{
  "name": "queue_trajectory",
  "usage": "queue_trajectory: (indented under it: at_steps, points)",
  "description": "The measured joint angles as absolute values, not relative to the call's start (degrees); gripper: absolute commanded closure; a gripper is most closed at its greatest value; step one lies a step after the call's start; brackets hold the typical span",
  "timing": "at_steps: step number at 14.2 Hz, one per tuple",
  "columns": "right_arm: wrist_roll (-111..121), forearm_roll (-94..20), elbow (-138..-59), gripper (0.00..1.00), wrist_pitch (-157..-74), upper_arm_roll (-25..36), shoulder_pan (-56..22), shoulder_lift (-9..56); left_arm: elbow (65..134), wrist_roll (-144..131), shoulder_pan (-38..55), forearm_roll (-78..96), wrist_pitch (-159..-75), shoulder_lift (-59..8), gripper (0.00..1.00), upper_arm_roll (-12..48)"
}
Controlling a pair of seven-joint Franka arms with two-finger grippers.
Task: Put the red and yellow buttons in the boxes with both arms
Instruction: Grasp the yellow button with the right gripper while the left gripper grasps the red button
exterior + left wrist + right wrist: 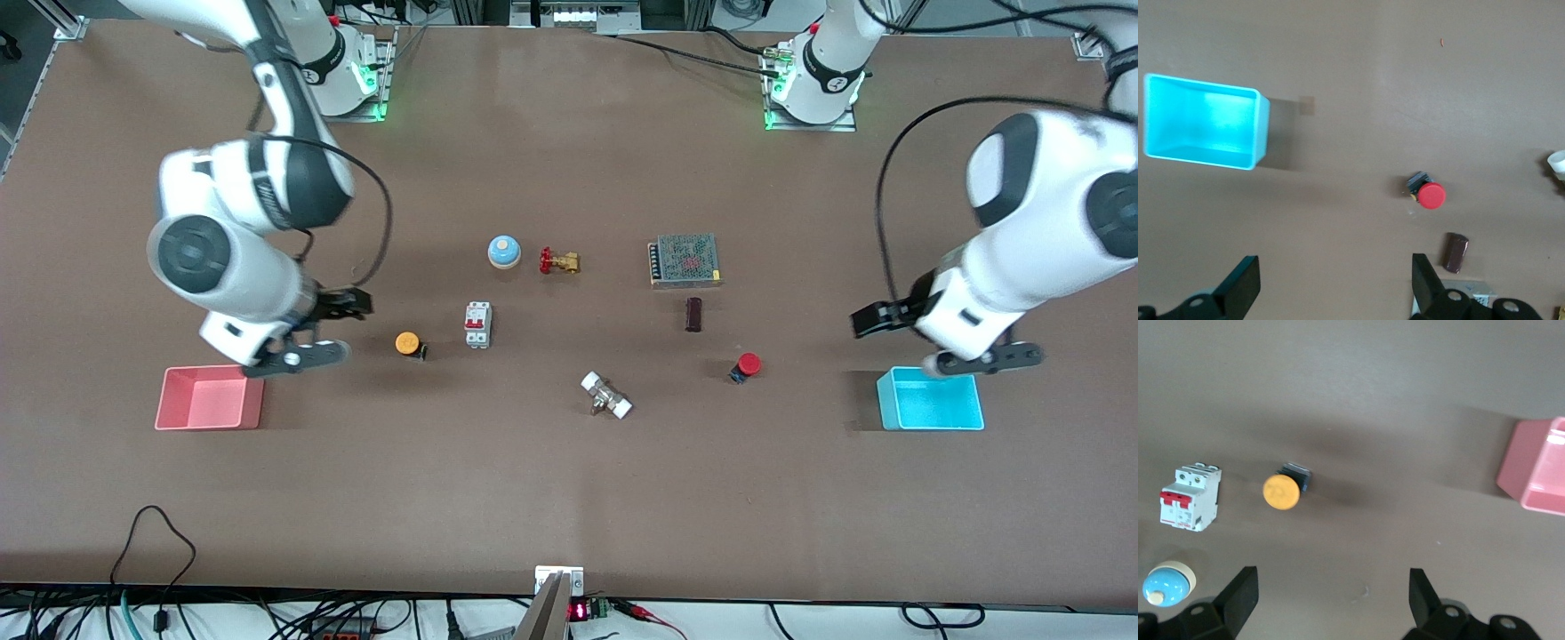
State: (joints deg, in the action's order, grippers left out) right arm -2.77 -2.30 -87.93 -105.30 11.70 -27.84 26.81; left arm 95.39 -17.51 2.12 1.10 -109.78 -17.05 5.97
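The yellow button [408,343] lies on the table toward the right arm's end and also shows in the right wrist view [1281,491]. The red button [748,364] lies toward the left arm's end and also shows in the left wrist view [1430,195]. The pink-red box [210,398] and the cyan box [930,400] stand empty near the two ends. My right gripper [322,331] hangs open and empty over the table between the pink-red box [1538,470] and the yellow button. My left gripper [933,340] hangs open and empty over the table by the cyan box [1205,123].
A blue bell [504,252], a red-handled brass valve [559,261], a white circuit breaker [477,324], a mesh-topped power supply [685,260], a dark brown block [694,314] and a white-ended fitting [606,396] lie about the middle of the table.
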Motion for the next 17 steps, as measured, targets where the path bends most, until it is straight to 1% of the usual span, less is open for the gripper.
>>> queue_trajectory:
  at_steps: [5, 11, 14, 17]
  points:
    - [-2.8, -6.5, -85.6, 0.0, -109.6, 11.7, -28.8, 33.6, 96.1, -25.9, 6.5, 1.1, -117.4, -23.8, 0.0, 6.1]
    - [-4.4, -8.2, -85.3, 0.0, -111.1, 11.7, -29.0, 37.1, 96.4, -31.4, 10.0, 1.1, -123.6, -30.9, 0.0, 6.1]
    - [-5.3, -8.8, -85.3, 0.0, -111.4, 11.7, -29.3, 38.2, 97.3, -33.1, 11.2, 1.1, -126.5, -33.1, 0.0, 6.1]
    - [-6.5, -8.8, -85.3, 0.0, -111.5, 11.7, -30.1, 39.5, 98.1, -33.4, 11.6, 1.1, -127.4, -34.1, 0.14, 6.1]
